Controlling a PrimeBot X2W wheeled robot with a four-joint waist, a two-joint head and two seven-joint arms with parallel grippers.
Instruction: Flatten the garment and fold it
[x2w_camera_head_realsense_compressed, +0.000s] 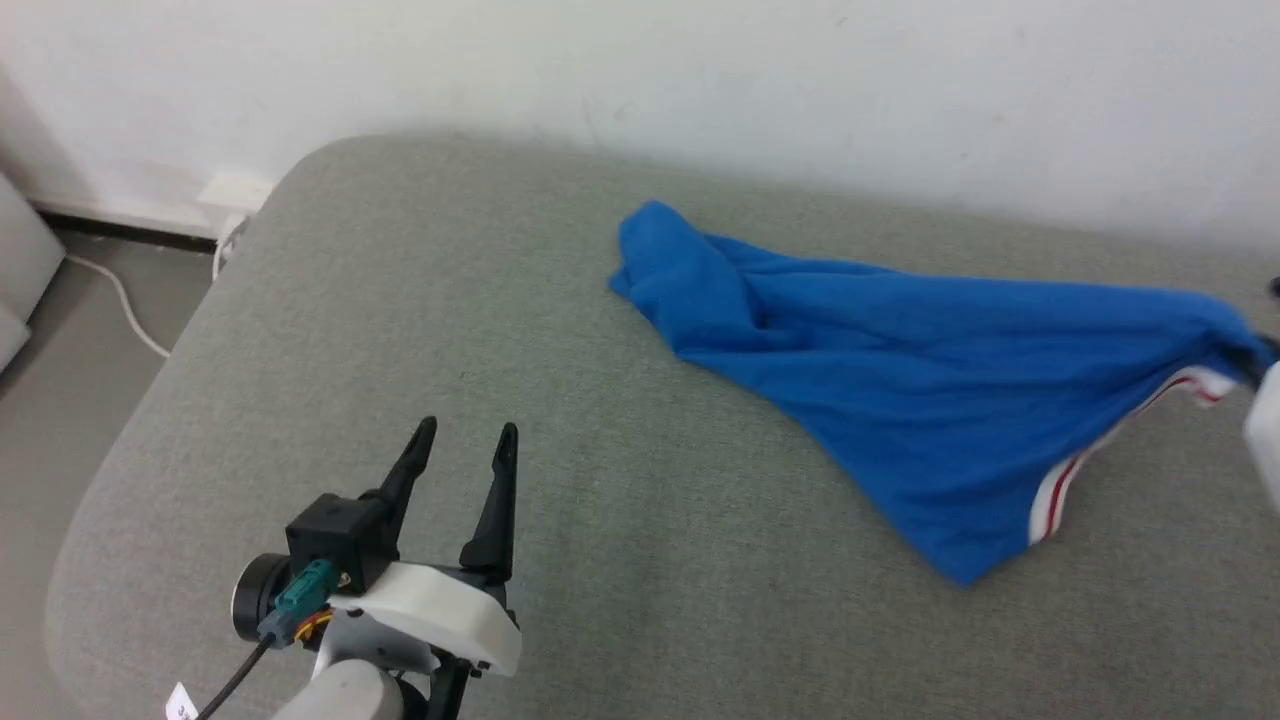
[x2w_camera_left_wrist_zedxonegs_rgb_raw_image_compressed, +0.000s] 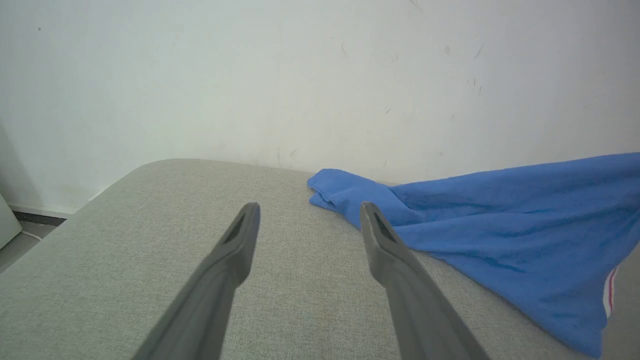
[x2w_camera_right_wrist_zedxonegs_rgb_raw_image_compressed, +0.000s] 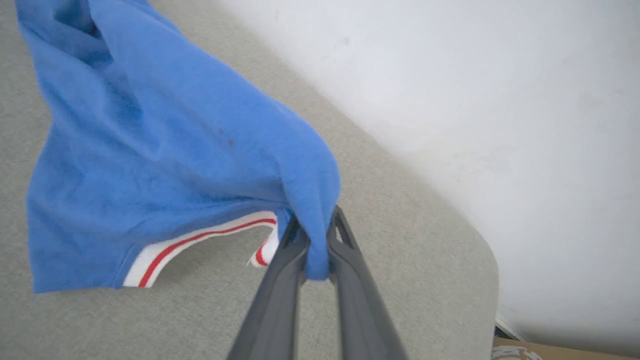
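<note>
One blue jersey (x2w_camera_head_realsense_compressed: 900, 400) lies crumpled across the right half of the head view, on a grey cushion (x2w_camera_head_realsense_compressed: 400, 330) set against a white wall (x2w_camera_head_realsense_compressed: 800, 70). I have two claws. My right claw (x2w_camera_right_wrist_zedxonegs_rgb_raw_image_compressed: 317, 227), at the bottom centre of its wrist view, is pinched tight on a fold of the jersey, lifting the cloth off the cushion there. A white hem with a red stripe (x2w_camera_right_wrist_zedxonegs_rgb_raw_image_compressed: 190, 240) hangs just left of my fingers. My left claw (x2w_camera_head_realsense_compressed: 468, 430), at the lower left of the head view, is spread wide and holds nothing, with grey cushion between it and the jersey. At the upper left sit one white socket (x2w_camera_head_realsense_compressed: 235, 190) and one white cable (x2w_camera_head_realsense_compressed: 120, 295) on the floor (x2w_camera_head_realsense_compressed: 60, 380).
</note>
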